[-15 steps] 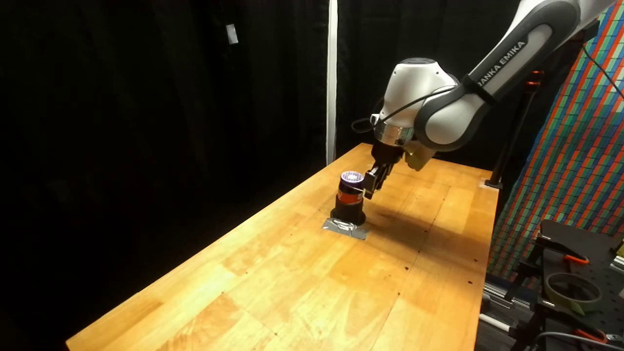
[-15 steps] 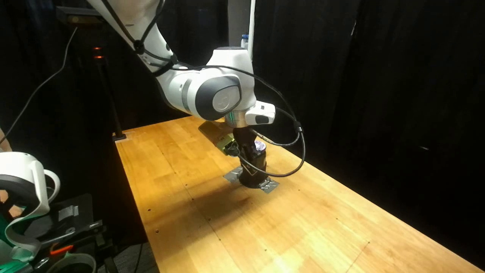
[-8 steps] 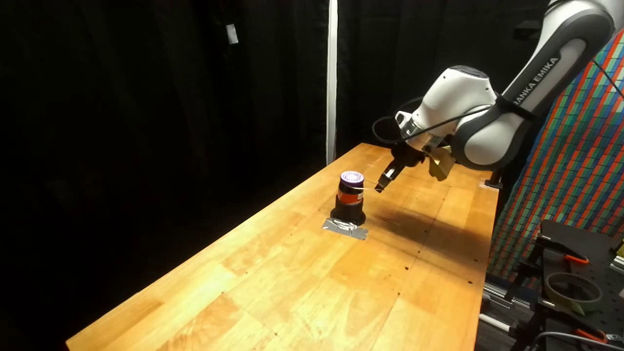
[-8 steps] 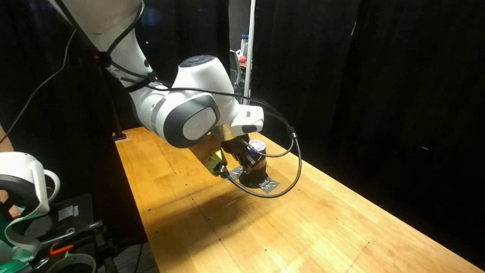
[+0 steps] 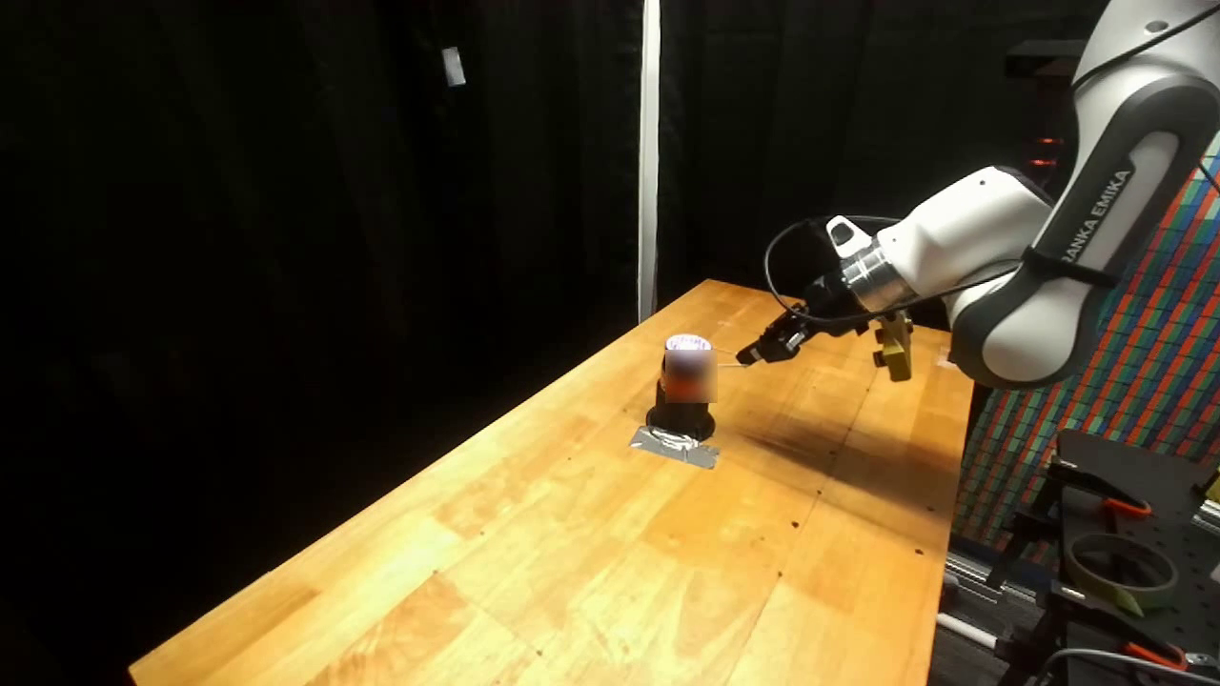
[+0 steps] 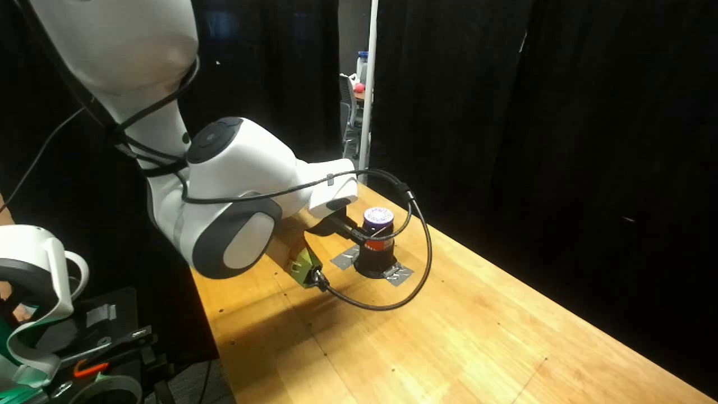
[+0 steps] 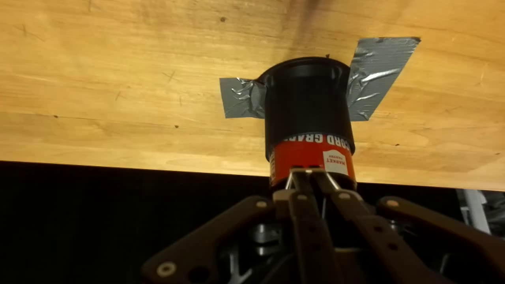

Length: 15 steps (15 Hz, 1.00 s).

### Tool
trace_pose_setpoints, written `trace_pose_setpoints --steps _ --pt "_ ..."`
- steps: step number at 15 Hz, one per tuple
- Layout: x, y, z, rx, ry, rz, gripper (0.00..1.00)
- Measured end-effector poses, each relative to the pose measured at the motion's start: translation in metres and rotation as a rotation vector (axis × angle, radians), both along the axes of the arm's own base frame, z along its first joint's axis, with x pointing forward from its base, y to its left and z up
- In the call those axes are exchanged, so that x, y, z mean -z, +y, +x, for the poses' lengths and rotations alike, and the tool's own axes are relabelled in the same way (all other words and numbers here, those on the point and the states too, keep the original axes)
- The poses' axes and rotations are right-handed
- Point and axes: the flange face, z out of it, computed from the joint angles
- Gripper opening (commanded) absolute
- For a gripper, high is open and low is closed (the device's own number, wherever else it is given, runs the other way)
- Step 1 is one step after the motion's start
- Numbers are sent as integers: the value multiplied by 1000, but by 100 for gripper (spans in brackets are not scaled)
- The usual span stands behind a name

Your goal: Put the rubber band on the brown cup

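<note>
The brown cup [image 6: 379,245], dark with a red label and a purple-white lid, stands upright on the table, its foot black. In an exterior view a blurred patch covers part of the cup [image 5: 681,416]. A thin pale strand, the rubber band [image 5: 732,365], stretches from the cup's upper part to my gripper [image 5: 746,359]. The gripper is tilted, its tips together on the band and a short distance from the cup. In the wrist view the gripper [image 7: 309,170] overlaps the red label of the cup [image 7: 300,152]; the band cannot be made out clearly there.
Grey tape strips [image 7: 380,77] fix the cup's foot to the wooden table [image 5: 572,553]. A black cable [image 6: 427,247] loops out from the wrist around the cup. Beside the table stands a dark cart [image 5: 1115,467] with a tape roll [image 5: 1120,572]. Black curtains surround the scene.
My gripper has drawn back from the cup towards the arm's base and tilted from near upright to slanted. Its fingers have shut, and the band now spans the gap. The cup has not moved.
</note>
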Motion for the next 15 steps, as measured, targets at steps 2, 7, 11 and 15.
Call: trace_pose_setpoints --steps 2,7,11,15 --pt "4 -1 -9 -53 -52 18 8" --pt "10 -12 -25 -145 -175 75 8" --pt "12 -17 -35 -167 -285 102 10" --pt "16 -13 -35 -200 -279 101 47"
